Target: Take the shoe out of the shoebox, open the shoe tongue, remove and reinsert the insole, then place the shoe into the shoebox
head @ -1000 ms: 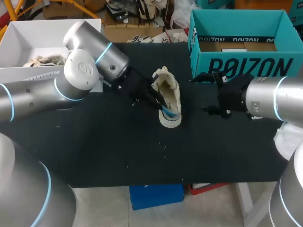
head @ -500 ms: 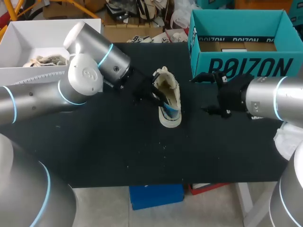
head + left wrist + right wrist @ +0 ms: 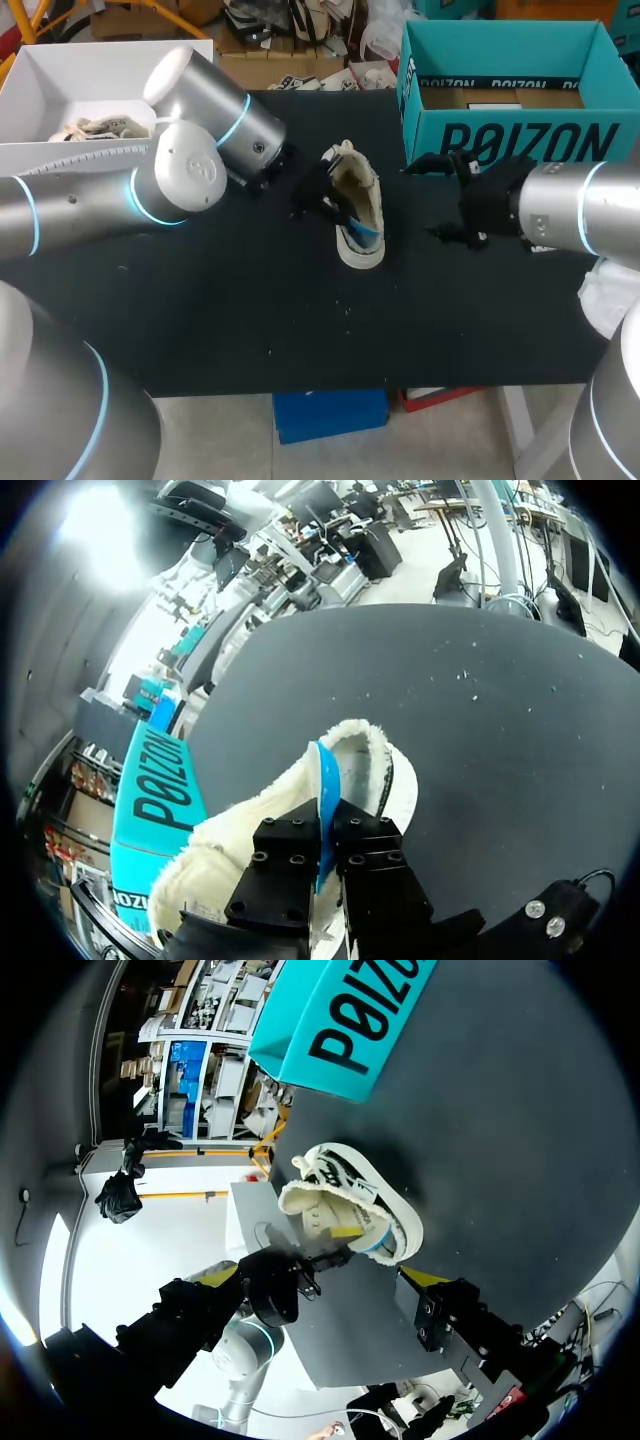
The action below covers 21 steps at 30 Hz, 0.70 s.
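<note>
The shoe (image 3: 358,215) lay mid-table, its long axis running far to near, left of the shoebox (image 3: 500,140). The left gripper (image 3: 328,830), the nearer one, pinched the blue insole (image 3: 325,780) standing edgewise in its opening. The right gripper (image 3: 440,198) hung spread and empty to the shoe's right.

The desk (image 3: 200,320) is viewed from above and behind in the head view, with most of its top taken in. The left wrist view is aimed along its end effector (image 3: 327,825), very close to the shoe (image 3: 230,830) and its blue insole (image 3: 325,770). The right wrist view is set farther off. Shoe and shoebox (image 3: 340,1020) are shared by all three.
</note>
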Each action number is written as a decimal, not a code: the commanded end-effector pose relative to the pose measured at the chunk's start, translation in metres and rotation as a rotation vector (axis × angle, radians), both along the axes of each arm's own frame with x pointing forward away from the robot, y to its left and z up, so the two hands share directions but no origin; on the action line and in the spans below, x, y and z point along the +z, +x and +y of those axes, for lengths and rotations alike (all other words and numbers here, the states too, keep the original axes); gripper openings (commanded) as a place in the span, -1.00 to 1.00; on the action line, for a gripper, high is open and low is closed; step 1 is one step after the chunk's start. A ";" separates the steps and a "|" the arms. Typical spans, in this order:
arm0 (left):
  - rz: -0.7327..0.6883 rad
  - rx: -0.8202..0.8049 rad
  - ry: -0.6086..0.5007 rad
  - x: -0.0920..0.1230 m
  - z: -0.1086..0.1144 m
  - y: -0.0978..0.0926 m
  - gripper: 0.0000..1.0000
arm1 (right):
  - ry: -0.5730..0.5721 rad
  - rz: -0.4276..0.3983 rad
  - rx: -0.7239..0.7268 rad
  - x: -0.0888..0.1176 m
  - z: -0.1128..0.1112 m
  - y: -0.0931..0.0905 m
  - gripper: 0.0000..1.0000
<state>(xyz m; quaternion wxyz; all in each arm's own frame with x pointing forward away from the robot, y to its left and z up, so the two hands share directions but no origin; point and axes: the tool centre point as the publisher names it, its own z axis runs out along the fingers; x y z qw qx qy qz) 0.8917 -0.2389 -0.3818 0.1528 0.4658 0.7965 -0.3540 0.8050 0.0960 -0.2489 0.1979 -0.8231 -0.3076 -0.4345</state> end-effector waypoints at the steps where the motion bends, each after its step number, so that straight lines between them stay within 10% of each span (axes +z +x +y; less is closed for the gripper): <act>1: -0.002 -0.008 0.006 0.004 -0.003 -0.001 0.58 | -0.066 -0.047 -0.344 -0.003 0.001 -0.008 1.00; 5: 0.002 -0.036 -0.003 0.013 -0.001 -0.009 1.00 | -0.066 -0.047 -0.344 -0.003 0.001 -0.008 1.00; 12: -0.001 -0.079 -0.007 0.031 0.002 -0.022 0.97 | -0.066 -0.047 -0.344 -0.003 0.001 -0.008 1.00; 21: -0.028 -0.080 0.043 0.028 -0.001 -0.022 -1.00 | -0.066 -0.047 -0.344 -0.003 0.001 -0.008 1.00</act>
